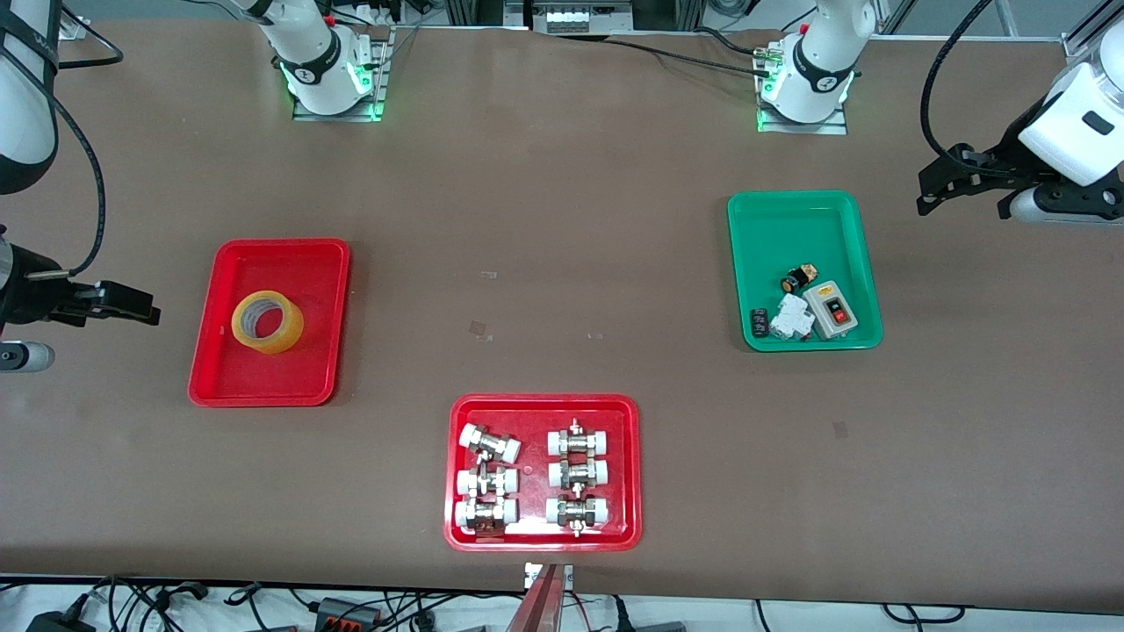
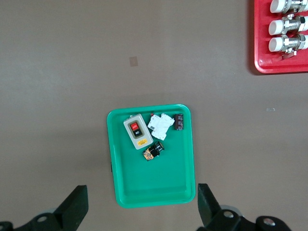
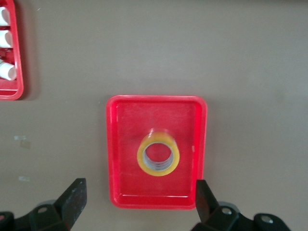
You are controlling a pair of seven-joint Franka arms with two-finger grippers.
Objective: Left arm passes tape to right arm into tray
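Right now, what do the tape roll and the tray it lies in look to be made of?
The tape: yellowish translucent plastic film, glossy, wound on a pale core, perhaps cardboard. The plain red tray: seemingly moulded plastic, smooth with a slight sheen, rounded corners and a raised rim.

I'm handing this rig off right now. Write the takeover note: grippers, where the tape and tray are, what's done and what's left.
Left gripper: open, empty, waiting over the table at the left arm's end, beside the green tray.
Right gripper: open, empty, over the table at the right arm's end, beside the plain red tray.
Tape: lying flat in the plain red tray, clear of both grippers.
Done: tape is in the tray, released.
Left: nothing on the tape, it seems; the pipe-fitting tray looks untouched.
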